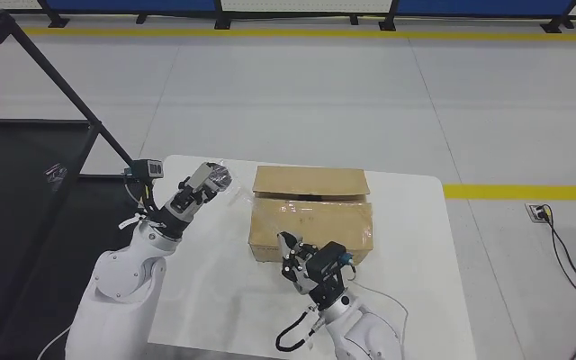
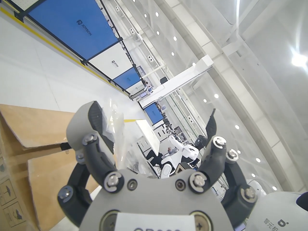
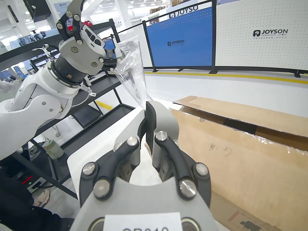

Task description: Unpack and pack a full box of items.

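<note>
Judging by the clear plastic bag (image 1: 222,185) up at my left gripper (image 2: 154,115), raised over the left part of the table (image 1: 405,288) and off to the side of the cardboard box (image 1: 310,225), I take this for the unpacking half of the job, with one item out and not yet set down. My left fingers are spread wide. The crumpled film lies against one pad (image 2: 97,115) and the other pad stands clear of it, so I cannot tell what is really holding the bag there. My right gripper (image 3: 149,117) sits low, just in front of the box's near wall, its fingers pressed together on the bag's stretched end. From my right wrist the bag's tapered end seems to meet those fingertips, and from above, too, the film stretches across to them. The box stands mid-table, its flaps mostly folded over with a dark slit between them. Next, I reckon, the left arm should come down over bare table beside the box and let the bag go gently, since such light film may cling to the pad. After that my right fingers would have to open and part the flaps to reach the next item.
</note>
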You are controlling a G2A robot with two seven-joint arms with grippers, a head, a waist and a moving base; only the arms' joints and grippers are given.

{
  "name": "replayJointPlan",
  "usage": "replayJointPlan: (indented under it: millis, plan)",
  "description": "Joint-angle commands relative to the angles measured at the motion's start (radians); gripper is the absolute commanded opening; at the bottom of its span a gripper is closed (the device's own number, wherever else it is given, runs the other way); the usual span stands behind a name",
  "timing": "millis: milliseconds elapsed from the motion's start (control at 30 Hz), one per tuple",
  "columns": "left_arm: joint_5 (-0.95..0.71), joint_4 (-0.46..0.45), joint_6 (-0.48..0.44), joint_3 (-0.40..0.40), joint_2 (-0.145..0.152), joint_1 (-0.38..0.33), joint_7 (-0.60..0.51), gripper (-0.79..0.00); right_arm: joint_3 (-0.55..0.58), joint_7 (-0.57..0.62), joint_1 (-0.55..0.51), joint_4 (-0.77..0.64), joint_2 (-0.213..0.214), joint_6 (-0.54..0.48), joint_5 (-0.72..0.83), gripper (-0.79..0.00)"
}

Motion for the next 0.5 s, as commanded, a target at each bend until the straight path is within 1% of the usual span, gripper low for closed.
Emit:
replayJointPlan:
  millis: [0,33,67,100,467]
  plan:
    - [-0.004,0.006,-0.002,0.001,0.0,-0.003,0.002,0.0,0.001,0.014,0.006,0.001,-0.001,-0.008,0.008,-0.262]
    - [-0.005,0.008,-0.003,0.001,0.001,-0.004,0.002,0.0,0.002,0.02,0.009,0.001,-0.001,-0.011,0.012,-0.126]
    - [-0.006,0.009,-0.004,0.001,0.001,-0.004,0.001,0.0,0.001,0.028,0.012,0.003,-0.002,-0.017,0.019,-0.015]
    - [-0.007,0.01,-0.004,0.0,0.002,-0.005,0.0,0.0,0.002,0.037,0.016,0.004,-0.003,-0.022,0.028,0.0]
    - [-0.017,0.023,-0.003,-0.013,0.008,-0.017,-0.003,0.0,0.011,0.057,0.025,0.011,-0.007,-0.023,0.039,0.0]
